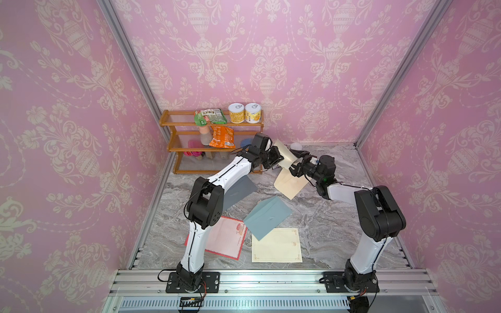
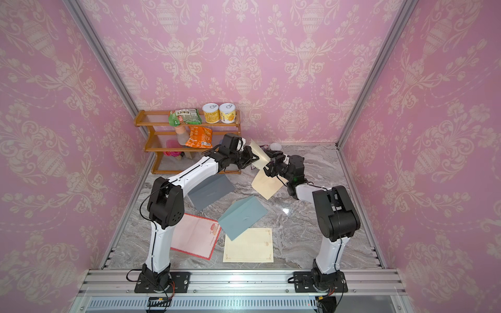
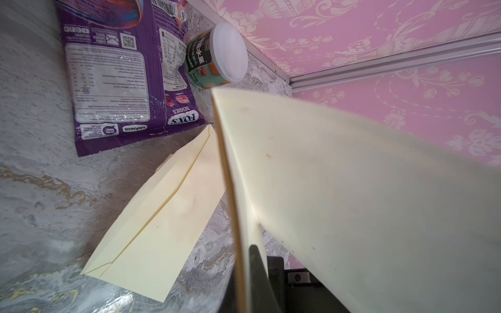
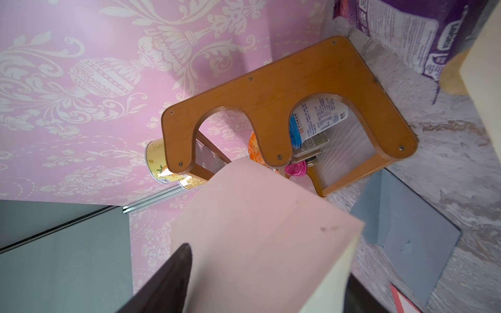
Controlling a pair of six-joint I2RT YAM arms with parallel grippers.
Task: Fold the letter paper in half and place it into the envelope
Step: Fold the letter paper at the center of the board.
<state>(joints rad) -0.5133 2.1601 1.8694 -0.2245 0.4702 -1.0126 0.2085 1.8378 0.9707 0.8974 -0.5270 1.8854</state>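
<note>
The folded cream letter paper (image 1: 284, 154) (image 2: 259, 154) hangs in the air at the back middle of the table, between both grippers. My left gripper (image 1: 278, 160) (image 2: 250, 158) is shut on one edge of it; in the left wrist view the sheet (image 3: 352, 189) runs between the closed fingers (image 3: 253, 260). My right gripper (image 1: 294, 164) (image 2: 271, 164) stands open around the opposite end, and the paper (image 4: 257, 230) bulges between its spread fingers (image 4: 181, 260). The cream envelope (image 1: 291, 185) (image 2: 268, 185) (image 3: 162, 216) lies flat on the table just below, flap side up.
A blue envelope (image 1: 267, 218), a grey envelope (image 1: 241, 189), a pink letter sheet (image 1: 227, 238) and a cream bordered sheet (image 1: 276, 245) lie nearer the front. A wooden shelf (image 1: 211, 147) with cans and snack bags stands back left. A purple packet (image 3: 122, 81) and a cup (image 3: 217, 57) lie by the back wall.
</note>
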